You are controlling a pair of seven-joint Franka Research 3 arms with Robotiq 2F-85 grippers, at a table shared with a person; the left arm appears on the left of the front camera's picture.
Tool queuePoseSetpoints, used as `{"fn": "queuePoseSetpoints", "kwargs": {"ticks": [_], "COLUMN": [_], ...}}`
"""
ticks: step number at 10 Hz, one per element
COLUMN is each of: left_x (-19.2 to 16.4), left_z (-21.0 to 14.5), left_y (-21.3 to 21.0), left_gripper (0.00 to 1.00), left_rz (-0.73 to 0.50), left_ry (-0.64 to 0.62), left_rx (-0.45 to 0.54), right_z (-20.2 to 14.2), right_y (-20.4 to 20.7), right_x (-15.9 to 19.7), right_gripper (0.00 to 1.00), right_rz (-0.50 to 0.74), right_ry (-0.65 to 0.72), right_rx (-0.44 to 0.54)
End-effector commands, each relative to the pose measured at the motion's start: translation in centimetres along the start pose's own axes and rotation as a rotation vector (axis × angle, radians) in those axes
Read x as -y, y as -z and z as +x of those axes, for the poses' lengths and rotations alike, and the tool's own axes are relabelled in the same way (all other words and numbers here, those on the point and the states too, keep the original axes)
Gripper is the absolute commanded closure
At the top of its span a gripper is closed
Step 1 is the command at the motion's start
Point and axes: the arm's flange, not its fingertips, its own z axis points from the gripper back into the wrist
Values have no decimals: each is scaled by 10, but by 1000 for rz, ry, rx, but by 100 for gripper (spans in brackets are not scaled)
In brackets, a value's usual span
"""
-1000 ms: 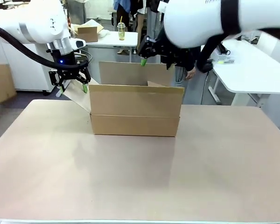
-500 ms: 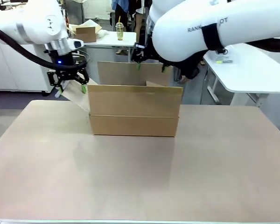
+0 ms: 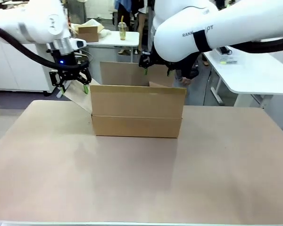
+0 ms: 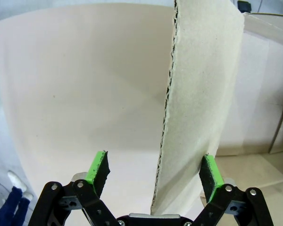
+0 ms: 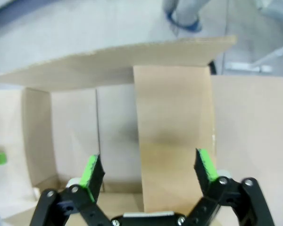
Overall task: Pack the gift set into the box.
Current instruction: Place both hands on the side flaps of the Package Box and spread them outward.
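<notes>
The brown corrugated box (image 3: 137,126) stands open, far on the counter (image 3: 141,183), near and far flaps upright, left flap splayed outward.

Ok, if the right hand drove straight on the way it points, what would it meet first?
Probably the inward-folded side flap of the box, lying between the open right hand's fingers, ahead of the box floor; depth is hard to judge.

Matt brown corrugated cardboard forms the box (image 3: 137,110) at centre frame; in the left wrist view its flap (image 4: 193,94) shows a rough, fibrous face and a fluted cut edge. The table (image 3: 141,179) beneath is smooth, matt beige. Glossy white plastic shells cover the left arm (image 3: 33,21) and right arm (image 3: 217,26). The left gripper (image 4: 153,167) and right gripper (image 5: 148,167) are black with a slight sheen and carry matt green pads (image 4: 98,167).
</notes>
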Motion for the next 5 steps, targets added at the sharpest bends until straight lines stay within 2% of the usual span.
{"fn": "queuePoseSetpoints", "kwargs": {"ticks": [1, 3, 5], "left_x": [-1, -1, -1], "left_z": [0, 0, 0], "left_y": [-1, -1, -1], "left_gripper": [0, 0, 0], "left_rz": [19, 19, 19], "left_ry": [-15, -15, -15], "left_rx": [9, 9, 9], "right_z": [22, 20, 14], "right_y": [7, 35, 41], "right_x": [-28, -35, -33], "right_gripper": [0, 0, 0], "right_rz": [-59, -181, -236], "right_ry": [-70, -55, -68], "right_rx": [-64, -97, -101]}}
